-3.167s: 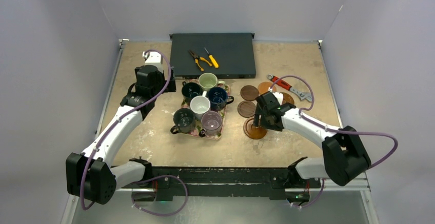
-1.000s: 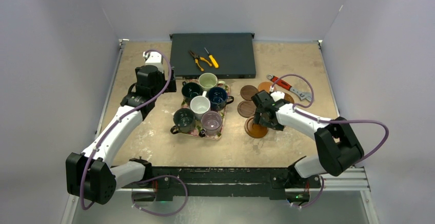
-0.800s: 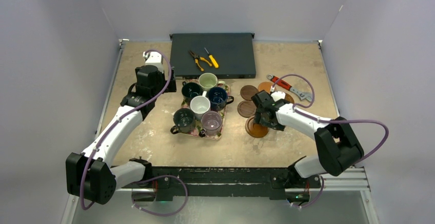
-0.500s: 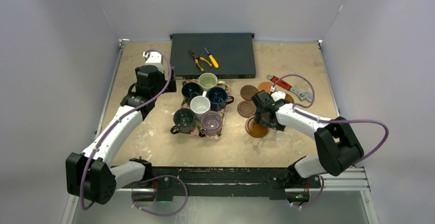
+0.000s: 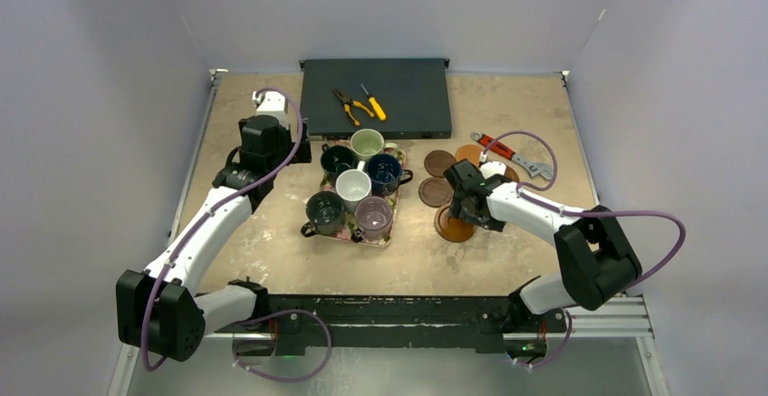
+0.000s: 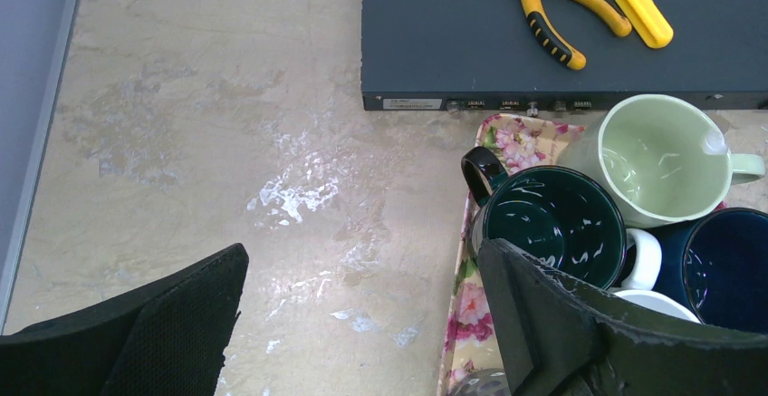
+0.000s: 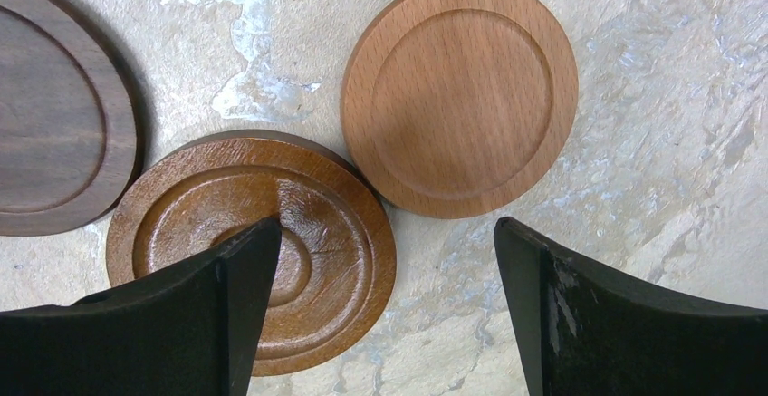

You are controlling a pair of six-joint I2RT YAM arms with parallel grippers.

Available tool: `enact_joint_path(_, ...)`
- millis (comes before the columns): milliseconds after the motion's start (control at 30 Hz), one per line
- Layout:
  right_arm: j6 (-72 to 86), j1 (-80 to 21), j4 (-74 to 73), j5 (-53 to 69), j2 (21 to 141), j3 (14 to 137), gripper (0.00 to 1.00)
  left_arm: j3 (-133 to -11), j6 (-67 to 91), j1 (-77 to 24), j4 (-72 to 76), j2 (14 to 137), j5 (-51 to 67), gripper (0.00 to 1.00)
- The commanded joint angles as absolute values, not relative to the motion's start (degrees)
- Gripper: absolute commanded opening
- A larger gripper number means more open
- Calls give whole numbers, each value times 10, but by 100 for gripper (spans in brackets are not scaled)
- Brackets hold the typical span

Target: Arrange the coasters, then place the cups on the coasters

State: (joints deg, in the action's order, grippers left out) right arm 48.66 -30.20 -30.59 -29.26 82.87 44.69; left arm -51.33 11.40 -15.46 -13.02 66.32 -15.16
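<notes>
Start at the left of the overhead view. Your left gripper [image 6: 362,265] hangs over bare table [image 5: 272,233] just left of the floral tray [image 6: 518,135]. Its fingers are spread wide and hold nothing.

All six cups stand upright on that tray, left of centre in the frame, and none is on a coaster. The pale green mug [image 5: 367,144] is at the far end, with the dark teal mug [image 5: 338,159] and the navy mug [image 5: 385,172] below it. The white mug [image 5: 352,185] is in the middle. The dark grey mug [image 5: 324,211] and the translucent purplish mug [image 5: 373,216] are nearest you. Behind the tray, pliers [image 5: 350,104] and a yellow screwdriver [image 5: 373,101] lie on a flat black box [image 5: 408,97].

The coasters lie flat, clustered right of centre. Your right wrist view shows a dark brown coaster [image 7: 45,133] at the left edge. The ringed reddish-brown coaster [image 7: 312,210] is at lower centre, and a light tan coaster [image 7: 460,97] just beside it at upper right. Their rims meet or nearly meet.

Your right gripper [image 7: 388,233] hovers over those two with its jaws wide apart, gripping nothing. A red-handled wrench [image 5: 509,154] lies beyond it to the right.
</notes>
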Motion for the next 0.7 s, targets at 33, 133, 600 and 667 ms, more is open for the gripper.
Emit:
enact_joint_path(33,500,-296,-325,-320,829,459,91,-535,120,-157,-126,661,-149,99)
enact_joint_path(133,498,-296,-323,-318,826,458,91,-535,120,-158,-126,661,-149,99)
enact_joint_path(600,437,-296,-278,-260,717,466,93,-533,120,-157,-125,653,-155,99)
enact_joint_path(667,433,-296,-285,-250,702,477,93,-531,120,-157,-124,650,-156,99)
